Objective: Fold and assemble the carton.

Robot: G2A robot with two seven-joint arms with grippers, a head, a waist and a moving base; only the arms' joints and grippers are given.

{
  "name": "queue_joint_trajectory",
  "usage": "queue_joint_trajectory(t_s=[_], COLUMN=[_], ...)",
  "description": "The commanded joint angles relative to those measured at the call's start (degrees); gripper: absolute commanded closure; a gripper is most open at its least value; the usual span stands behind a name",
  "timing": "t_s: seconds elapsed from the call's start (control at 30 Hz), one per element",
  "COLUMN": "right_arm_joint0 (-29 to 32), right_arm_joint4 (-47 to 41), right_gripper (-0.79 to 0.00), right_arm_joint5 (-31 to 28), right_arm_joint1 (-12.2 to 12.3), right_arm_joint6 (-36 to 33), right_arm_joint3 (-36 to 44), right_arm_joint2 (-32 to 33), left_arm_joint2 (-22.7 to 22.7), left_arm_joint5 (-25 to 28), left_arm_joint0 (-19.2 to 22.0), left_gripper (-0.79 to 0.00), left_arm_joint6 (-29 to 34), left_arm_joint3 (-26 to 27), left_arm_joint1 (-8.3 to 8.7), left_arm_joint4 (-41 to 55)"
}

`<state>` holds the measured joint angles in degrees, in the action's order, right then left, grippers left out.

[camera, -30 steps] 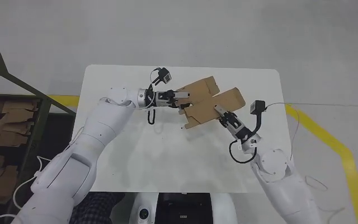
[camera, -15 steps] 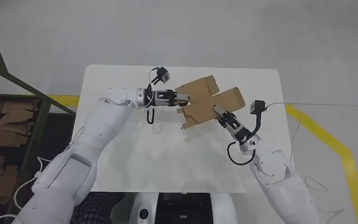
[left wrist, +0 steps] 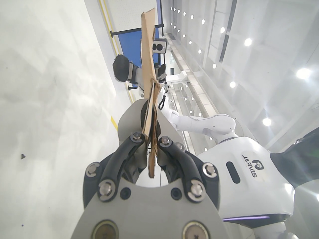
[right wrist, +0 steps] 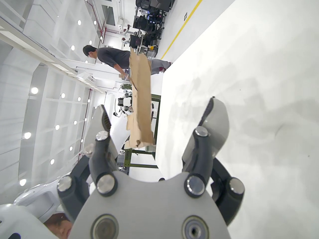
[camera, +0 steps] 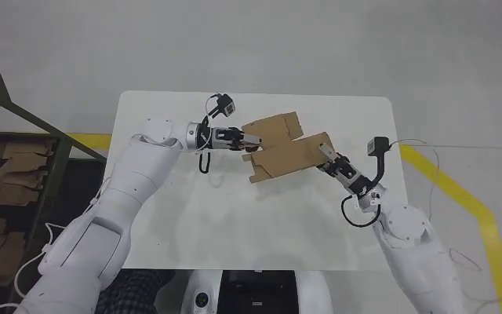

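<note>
From the top view: flattened brown carton (camera: 286, 145) over the far middle of the white table (camera: 196, 228), two overlapped panels, long axis slanting from one arm to the other. At the carton's left end, the left gripper (camera: 252, 141); at its right end, the right gripper (camera: 325, 161). Impossible to tell from up there how high the cardboard sits, or how either pair of fingers stands.

From the left wrist view: carton (left wrist: 147, 58) edge-on, a thin brown sheet with its layers splitting apart just past the pinch. Onto that edge, the left gripper (left wrist: 149, 119) narrowed hard, one pad on each face, cardboard running down between the black linkages. Table (left wrist: 49, 75) off to one side of the sheet and apart from it. Farther along the same sheet, the right gripper (left wrist: 147, 74), one finger on either side of the cardboard; contact not tellable at that range.

From the right wrist view: right gripper (right wrist: 157, 106) spread wide, the ribbed pad of one finger well clear of the carton (right wrist: 140, 95), the other finger likewise apart from it. Near corner of the sheet in the gap between the two, gripped by neither. Table (right wrist: 249, 75) beside the sheet, not touching it.
</note>
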<state>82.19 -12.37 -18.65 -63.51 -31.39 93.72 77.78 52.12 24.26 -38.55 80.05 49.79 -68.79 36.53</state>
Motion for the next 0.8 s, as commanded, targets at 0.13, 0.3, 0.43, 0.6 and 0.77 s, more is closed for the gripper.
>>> queue_joint_trajectory(t_s=[0.13, 0.3, 0.43, 0.6, 0.77], right_arm_joint0=[-2.56, -5.02, -6.79, -9.13, -11.37], right_arm_joint4=[-2.15, -2.43, -2.81, -3.94, -6.18], right_gripper=[-0.785, -0.785, -0.785, -0.585, -0.348], right_arm_joint5=[-3.93, -3.61, -5.04, -6.82, -7.52], right_arm_joint1=[1.0, 1.96, 2.22, 2.16, 1.98], right_arm_joint6=[-12.24, -24.56, -30.95, -35.03, -36.48], right_arm_joint3=[-2.67, -4.63, -6.25, -8.92, -12.14], right_arm_joint2=[3.61, 4.84, 3.44, 0.88, -0.87], left_arm_joint2=[-0.95, -1.55, -2.2, -3.04, -3.85], left_arm_joint5=[-0.55, 0.11, 0.22, 0.14, 0.04], left_arm_joint0=[0.29, -0.37, -0.64, -0.44, -0.12], left_gripper=[0.0, 0.0, 0.0, 0.0, 0.0], left_arm_joint6=[0.53, -0.12, -0.24, -0.16, -0.05], left_arm_joint3=[3.24, 6.55, 8.2, 8.88, 8.98], left_arm_joint1=[0.75, 1.61, 2.24, 2.79, 3.18], left_arm_joint4=[-4.4, -6.11, -6.41, -5.61, -4.69])
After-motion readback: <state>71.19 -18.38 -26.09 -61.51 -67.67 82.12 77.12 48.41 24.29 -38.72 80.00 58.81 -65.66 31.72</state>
